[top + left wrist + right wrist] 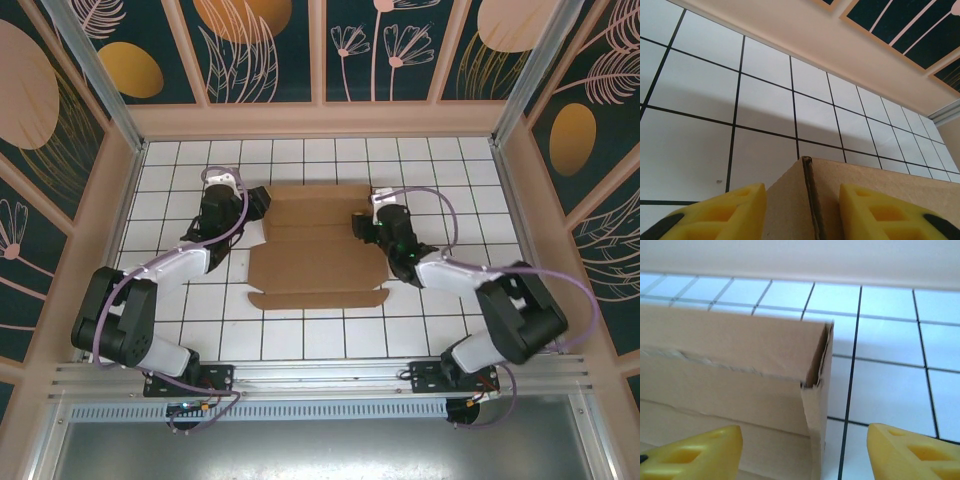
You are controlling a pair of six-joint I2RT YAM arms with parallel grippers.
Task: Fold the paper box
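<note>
Both agape: left pincer (802, 212), right pincer (805, 450), astride paper box (315, 255) edges.

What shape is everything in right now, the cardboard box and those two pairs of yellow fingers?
Paper box: partly folded, back and side walls raised, near flap lying flat.
Left fingers: open, straddling a cardboard edge.
Right fingers: open, either side of a box corner.

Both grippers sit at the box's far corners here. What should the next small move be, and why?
Probably open the left gripper wider to free the upright edge of the paper box: its fingers straddle that edge, only part open. The right gripper stands open around the other far corner.
</note>
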